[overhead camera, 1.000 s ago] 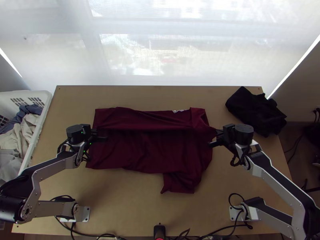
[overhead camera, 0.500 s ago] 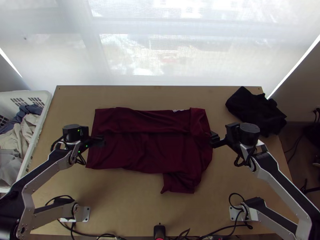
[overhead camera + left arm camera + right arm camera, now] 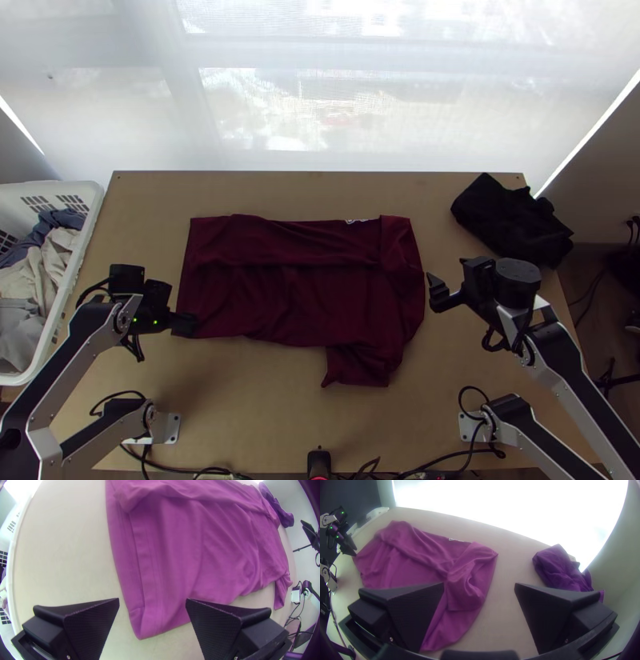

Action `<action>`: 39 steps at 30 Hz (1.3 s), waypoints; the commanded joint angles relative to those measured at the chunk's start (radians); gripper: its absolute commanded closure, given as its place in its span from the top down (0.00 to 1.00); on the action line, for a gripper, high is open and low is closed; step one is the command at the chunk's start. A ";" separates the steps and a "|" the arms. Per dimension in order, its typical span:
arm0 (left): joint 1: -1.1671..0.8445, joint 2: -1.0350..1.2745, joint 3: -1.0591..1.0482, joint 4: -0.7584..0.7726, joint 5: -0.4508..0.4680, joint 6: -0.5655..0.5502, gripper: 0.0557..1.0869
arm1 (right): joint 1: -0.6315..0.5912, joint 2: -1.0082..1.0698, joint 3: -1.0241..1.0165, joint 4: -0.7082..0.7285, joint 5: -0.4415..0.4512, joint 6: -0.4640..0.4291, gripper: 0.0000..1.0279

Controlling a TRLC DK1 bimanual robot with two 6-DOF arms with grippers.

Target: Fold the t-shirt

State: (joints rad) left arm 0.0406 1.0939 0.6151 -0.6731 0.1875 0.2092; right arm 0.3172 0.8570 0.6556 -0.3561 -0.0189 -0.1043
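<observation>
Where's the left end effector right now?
In the top view, the left end effector is on the left side, at the near left corner of the maroon t-shirt, with the white laundry basket farther left.

- Your light wooden tabletop [image 3: 264, 416] carries a dark red t-shirt [image 3: 304, 300] near its middle, far side folded over, one sleeve pointing towards you.
- At your far right corner lies a bunched black cloth [image 3: 512, 220].
- Cables [image 3: 192, 470] run along your near edge.
</observation>
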 commanded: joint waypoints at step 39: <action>-0.005 0.095 0.034 0.053 0.023 -0.073 0.03 | 0.704 0.116 0.044 -0.534 -0.127 -0.075 0.93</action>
State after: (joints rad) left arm 0.0349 1.1862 0.6506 -0.6456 0.2104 0.1589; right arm 0.8837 0.8795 0.7017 -0.8665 -0.0956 -0.1692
